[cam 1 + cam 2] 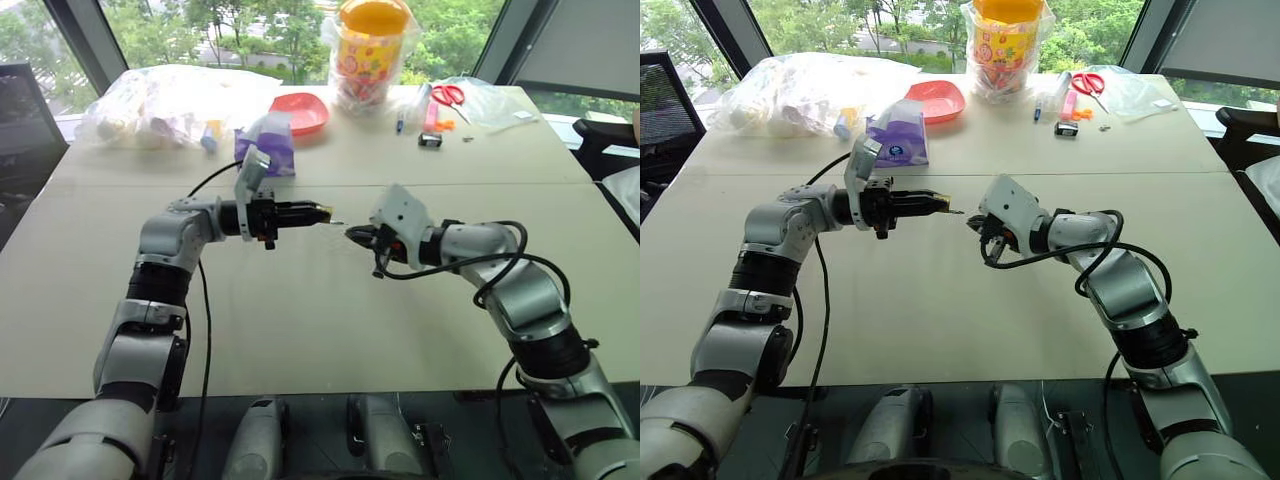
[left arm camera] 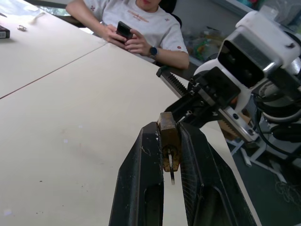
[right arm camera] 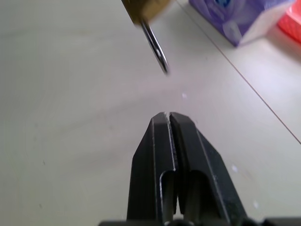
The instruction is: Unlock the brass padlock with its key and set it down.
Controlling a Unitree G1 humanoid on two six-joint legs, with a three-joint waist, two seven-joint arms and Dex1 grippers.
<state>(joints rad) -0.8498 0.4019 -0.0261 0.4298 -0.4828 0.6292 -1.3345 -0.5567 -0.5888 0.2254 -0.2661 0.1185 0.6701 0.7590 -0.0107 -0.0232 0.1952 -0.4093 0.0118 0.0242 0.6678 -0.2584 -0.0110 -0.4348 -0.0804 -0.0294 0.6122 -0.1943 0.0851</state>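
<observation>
Gripped between the fingers of the left hand (image 1: 322, 213), the brass padlock (image 2: 169, 147) is held above the bench (image 1: 300, 320), a thin silvery piece projecting toward the right hand (image 1: 352, 235). That hand is pressed shut, empty, just beside and facing the padlock, tips together.

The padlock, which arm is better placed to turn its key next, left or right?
Right. The left gripper is shut on the brass padlock; the right gripper is shut, apparently holds nothing, and sits just short of the key sticking out.
</observation>
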